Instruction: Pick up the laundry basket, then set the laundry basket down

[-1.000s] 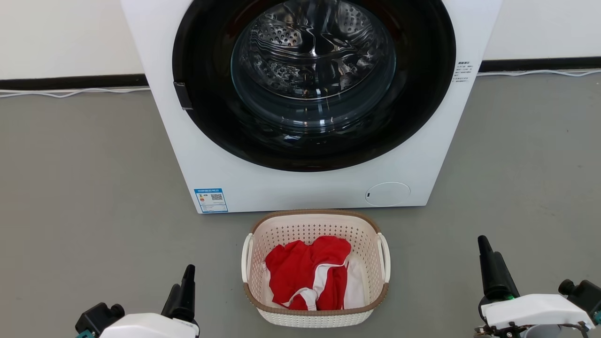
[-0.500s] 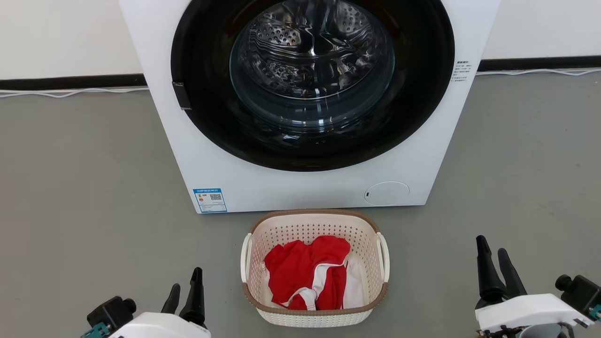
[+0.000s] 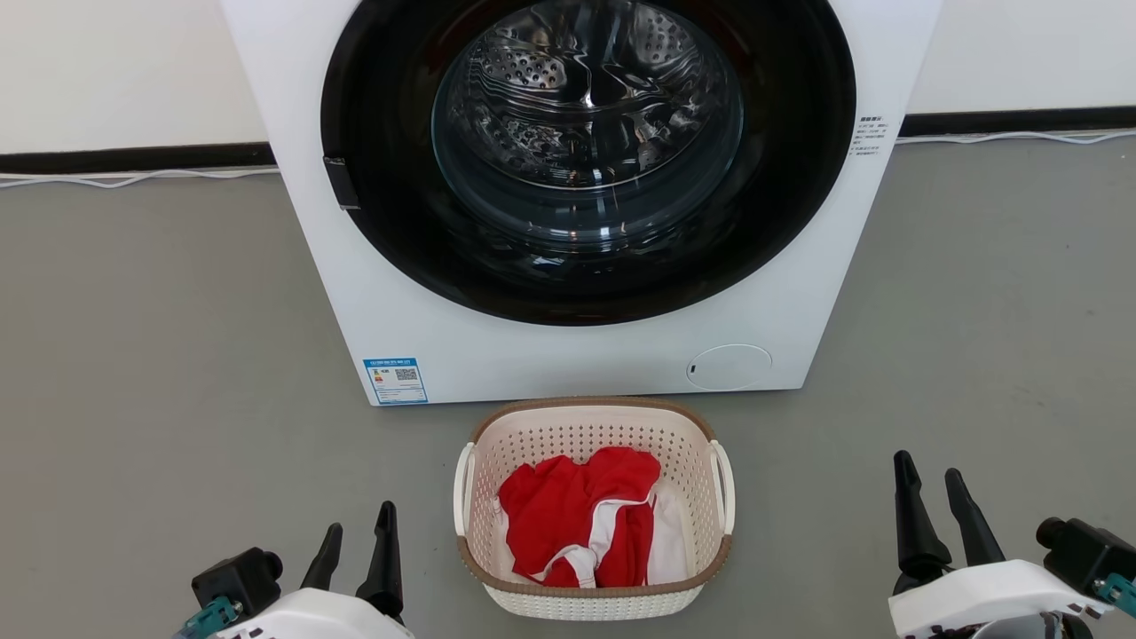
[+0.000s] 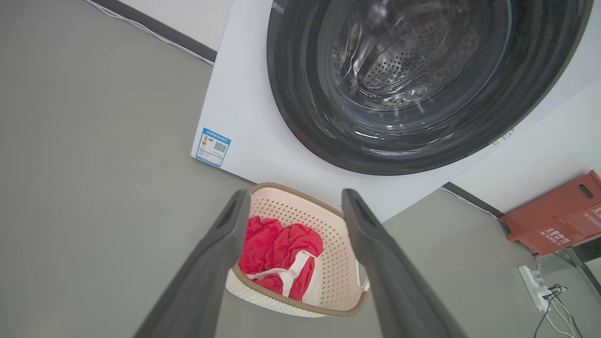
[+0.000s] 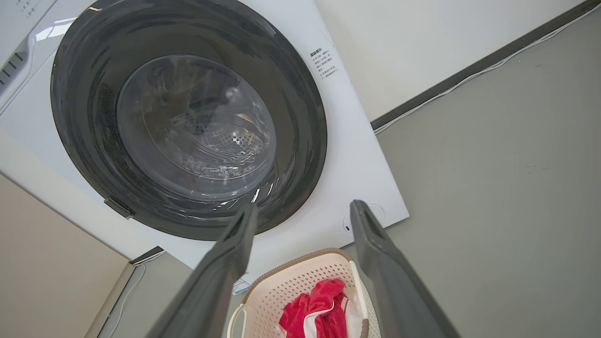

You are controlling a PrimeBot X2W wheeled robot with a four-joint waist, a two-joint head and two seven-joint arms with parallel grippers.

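The laundry basket (image 3: 593, 426) is a small cream perforated tub with a brown rim. It stands on the grey floor just in front of the washer, holding red and white clothes. In the head view my left gripper (image 3: 358, 519) is at the lower left, open, a short way left of the basket's left handle (image 3: 462, 488). My right gripper (image 3: 929, 473) is at the lower right, open, well clear of the right handle (image 3: 726, 486). The left wrist view looks at the basket (image 4: 328, 244) between its spread fingers; the right wrist view has the basket (image 5: 291, 284) low between its own.
A white front-loading washer (image 3: 568, 355) with a dark round door stands right behind the basket. A white cable (image 3: 133, 177) runs along the wall base. A red crate (image 4: 558, 218) and a power strip (image 4: 535, 284) lie off to the right in the left wrist view.
Both grippers have turned so that both fingers of each show, and the left one has otherwise barely moved. The basket has stayed put.
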